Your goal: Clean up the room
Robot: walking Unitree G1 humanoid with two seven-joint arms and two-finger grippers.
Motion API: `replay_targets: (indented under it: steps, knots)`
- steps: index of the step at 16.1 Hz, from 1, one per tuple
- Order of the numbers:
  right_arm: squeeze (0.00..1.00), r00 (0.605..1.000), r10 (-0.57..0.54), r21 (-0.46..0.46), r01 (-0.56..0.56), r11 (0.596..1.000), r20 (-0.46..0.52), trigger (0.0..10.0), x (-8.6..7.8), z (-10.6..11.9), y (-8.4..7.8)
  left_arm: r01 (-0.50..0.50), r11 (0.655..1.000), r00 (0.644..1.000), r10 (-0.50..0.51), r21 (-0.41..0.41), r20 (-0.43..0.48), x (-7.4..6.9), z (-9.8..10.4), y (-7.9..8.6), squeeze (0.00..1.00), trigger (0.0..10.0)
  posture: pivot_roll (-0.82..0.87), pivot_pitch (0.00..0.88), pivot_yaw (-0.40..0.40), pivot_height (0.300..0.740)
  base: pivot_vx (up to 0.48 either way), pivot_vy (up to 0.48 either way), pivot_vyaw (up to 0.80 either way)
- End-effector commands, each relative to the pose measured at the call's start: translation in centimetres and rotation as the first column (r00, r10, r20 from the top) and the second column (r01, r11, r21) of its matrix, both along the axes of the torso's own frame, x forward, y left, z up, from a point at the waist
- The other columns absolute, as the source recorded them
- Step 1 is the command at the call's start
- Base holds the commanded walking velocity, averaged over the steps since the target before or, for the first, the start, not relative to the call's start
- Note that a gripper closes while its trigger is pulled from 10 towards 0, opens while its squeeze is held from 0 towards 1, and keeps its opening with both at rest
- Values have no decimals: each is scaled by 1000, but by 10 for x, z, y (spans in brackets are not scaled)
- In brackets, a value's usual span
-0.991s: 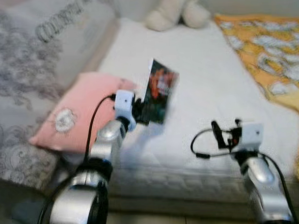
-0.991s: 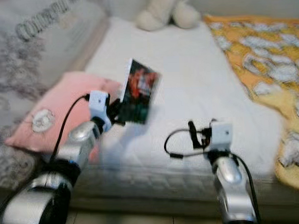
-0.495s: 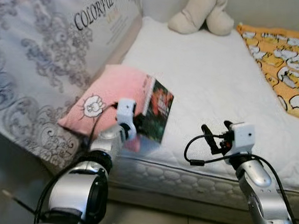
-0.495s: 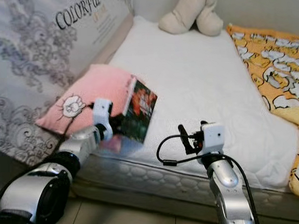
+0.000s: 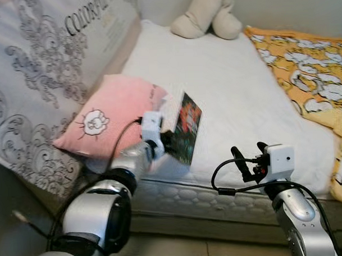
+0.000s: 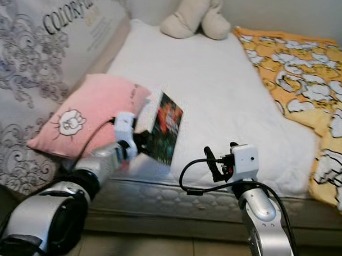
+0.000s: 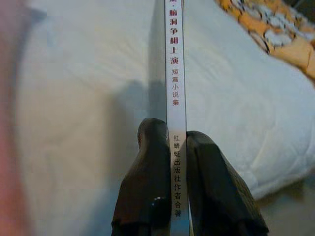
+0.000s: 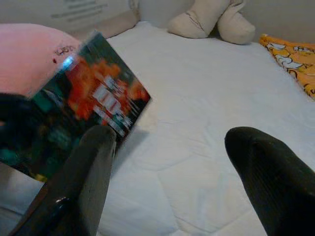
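While the bed [image 5: 243,92] is far from tidy, orange blanket [image 5: 309,72] rumpled right, pink pillow [image 5: 111,116] left, the left end effector [image 5: 167,140] grips the book [image 5: 187,127] upright above the near edge; right end effector [image 5: 248,159] spread, nothing held.

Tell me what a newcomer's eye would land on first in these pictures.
First the dark book with an orange cover picture, clamped upright by its spine in the left gripper over the white mattress. Next the pink pillow at the mattress's left edge, beside the book. Then the beige plush toy at the far end and the orange patterned blanket on the right.
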State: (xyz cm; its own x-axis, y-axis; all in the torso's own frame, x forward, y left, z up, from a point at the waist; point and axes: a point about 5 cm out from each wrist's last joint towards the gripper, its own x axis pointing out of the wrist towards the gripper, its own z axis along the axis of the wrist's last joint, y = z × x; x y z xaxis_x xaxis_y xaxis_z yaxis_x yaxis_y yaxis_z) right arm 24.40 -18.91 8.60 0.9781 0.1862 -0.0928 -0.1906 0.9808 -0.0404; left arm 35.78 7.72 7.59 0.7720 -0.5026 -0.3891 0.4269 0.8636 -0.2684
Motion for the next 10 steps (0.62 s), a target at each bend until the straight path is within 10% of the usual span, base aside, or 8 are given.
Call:
replay_targets:
  steps: [1, 7, 10]
  knots:
    - [0, 1000, 5, -7, -5, 1000, -4, 10000, -4, 3, -5, 10, 1000, 999, -11, 23, 49, 6, 12, -8, 0, 10000, -294, 0, -73, 740, 0, 0, 0]
    - [0, 999, -8, -5, 8, 1000, -33, 10000, -20, 0, -6, -76, 992, 988, 62, 96, 138, 16, 29, -14, 0, 10000, -324, 6, -49, 740, 0, 0, 0]
    - [0, 995, -87, -2, 87, 996, 41, 10000, -26, 8, -9, -139, 983, 909, 79, 120, 410, 33, 71, -8, 0, 10000, -316, 7, -2, 740, 0, 0, 0]
